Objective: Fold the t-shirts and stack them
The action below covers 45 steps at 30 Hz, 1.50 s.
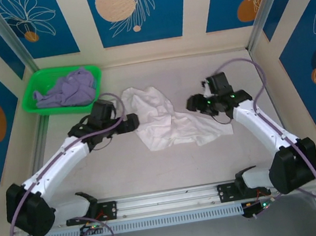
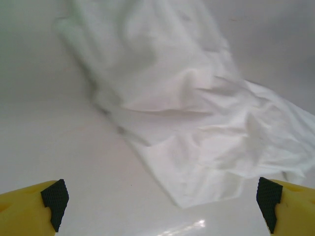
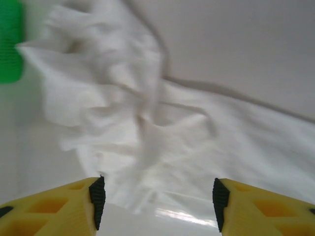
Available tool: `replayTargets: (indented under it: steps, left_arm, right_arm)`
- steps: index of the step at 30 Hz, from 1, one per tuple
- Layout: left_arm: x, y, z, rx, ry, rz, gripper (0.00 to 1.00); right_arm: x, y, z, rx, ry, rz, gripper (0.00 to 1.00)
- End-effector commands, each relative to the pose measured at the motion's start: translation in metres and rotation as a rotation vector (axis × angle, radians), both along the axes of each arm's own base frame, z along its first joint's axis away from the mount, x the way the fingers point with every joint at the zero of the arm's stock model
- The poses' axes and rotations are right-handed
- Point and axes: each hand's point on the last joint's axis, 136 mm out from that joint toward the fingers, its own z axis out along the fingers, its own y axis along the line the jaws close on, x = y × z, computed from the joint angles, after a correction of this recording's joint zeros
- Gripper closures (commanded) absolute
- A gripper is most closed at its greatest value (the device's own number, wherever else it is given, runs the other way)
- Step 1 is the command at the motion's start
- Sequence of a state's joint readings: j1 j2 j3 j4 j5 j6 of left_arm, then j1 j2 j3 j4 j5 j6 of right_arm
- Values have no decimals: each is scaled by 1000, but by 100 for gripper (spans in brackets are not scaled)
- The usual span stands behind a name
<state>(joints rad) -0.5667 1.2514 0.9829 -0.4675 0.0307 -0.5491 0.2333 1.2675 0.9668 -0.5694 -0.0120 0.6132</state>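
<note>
White shirt [image 1: 159, 118] lies crumpled, looks limp and light; I'd pinch a hem corner. My left gripper [image 2: 162, 201] gapes wide, my right gripper [image 3: 157, 201] sits parted, both empty.

the crumpled white cloth t-shirt [image 1: 159, 123] looks soft and matt; the pale grey table surface [image 1: 170, 168] is smooth, slightly glossy.

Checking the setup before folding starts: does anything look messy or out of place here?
Yes. The white t-shirt lies crumpled and twisted in the middle of the table, not spread flat. The lavender t-shirt sits bunched up in the green basket at the far left corner, not yet folded or stacked.
</note>
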Motion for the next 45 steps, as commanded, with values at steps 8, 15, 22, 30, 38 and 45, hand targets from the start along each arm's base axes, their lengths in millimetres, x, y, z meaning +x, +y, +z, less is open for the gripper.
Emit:
replayTargets:
  steps: [8,15,22,30,38,45]
  left_arm:
    - [33,-136,-57,174,67,-148,12]
    - [55,-176,-91,333,78,-118,21]
    - [65,-165,-115,535,27,-71,35]
    - [68,-159,-119,589,2,-96,65]
    - [69,-161,-94,530,-39,-92,99]
    - [60,-155,-58,395,-70,-108,100]
  right_arm:
    - [-38,-49,-69,77,188,-218,39]
    - [-52,-98,-84,38,184,-480,37]
    - [-62,-132,-86,63,166,-645,36]
    - [-52,-129,-91,92,185,-626,37]
    - [-49,-123,-112,105,255,-599,43]
    - [-41,-120,-128,117,307,-586,67]
